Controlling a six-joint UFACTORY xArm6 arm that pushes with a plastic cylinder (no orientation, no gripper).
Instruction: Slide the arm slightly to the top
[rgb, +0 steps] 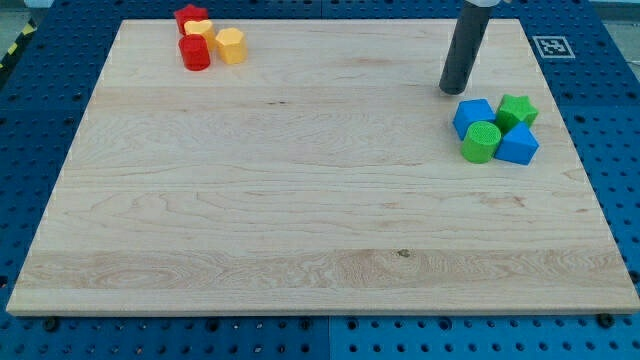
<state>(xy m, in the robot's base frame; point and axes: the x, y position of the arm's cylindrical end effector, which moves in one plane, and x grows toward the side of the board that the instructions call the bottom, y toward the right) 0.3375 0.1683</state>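
My tip is the lower end of a dark rod that comes down from the view's top right onto the wooden board. It stands just above and left of a cluster of blocks, apart from them. That cluster holds a blue block, a green star-shaped block, a green cylinder and a second blue block. At the view's top left sit a red star-shaped block, a yellow block, a red cylinder and a yellow hexagonal block.
The board lies on a blue perforated table. A small black-and-white marker tag sits beyond the board's top right corner.
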